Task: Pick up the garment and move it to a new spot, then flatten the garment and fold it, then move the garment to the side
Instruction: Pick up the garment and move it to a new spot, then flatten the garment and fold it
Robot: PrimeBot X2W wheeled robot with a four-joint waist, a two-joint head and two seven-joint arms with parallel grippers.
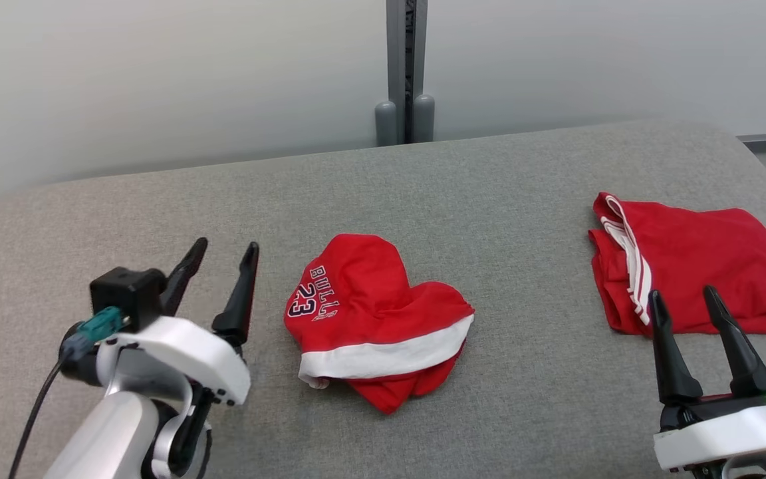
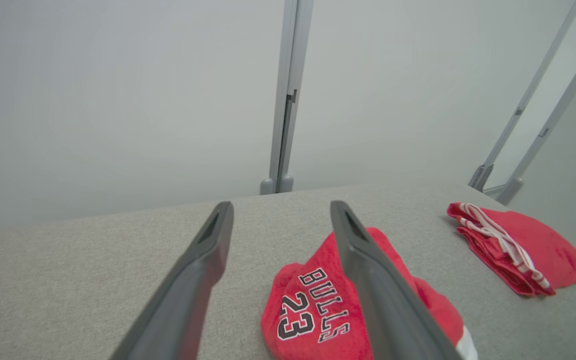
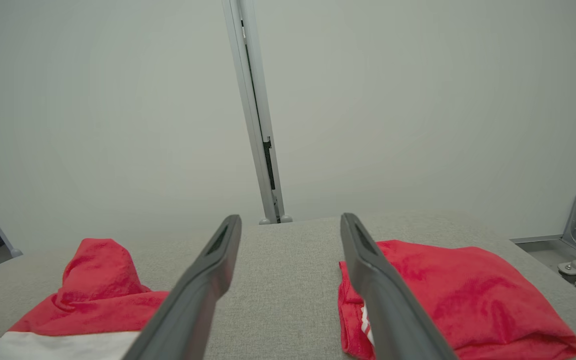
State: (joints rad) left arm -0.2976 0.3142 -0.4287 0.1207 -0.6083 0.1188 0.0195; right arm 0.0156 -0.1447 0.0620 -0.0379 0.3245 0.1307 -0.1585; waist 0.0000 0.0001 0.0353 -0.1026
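Bearing "BULLS 23", red jersey (image 1: 376, 313)

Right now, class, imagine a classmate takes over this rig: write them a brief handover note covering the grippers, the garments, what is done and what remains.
The left gripper is open and empty, just left of the jersey.
The right gripper is open and empty, by the near edge of the folded red garment.
The jersey lies crumpled in the middle of the grey surface, touching neither gripper.
Done: the white-striped red garment lies folded at the right.
Left: flatten the jersey, fold it, move it aside.
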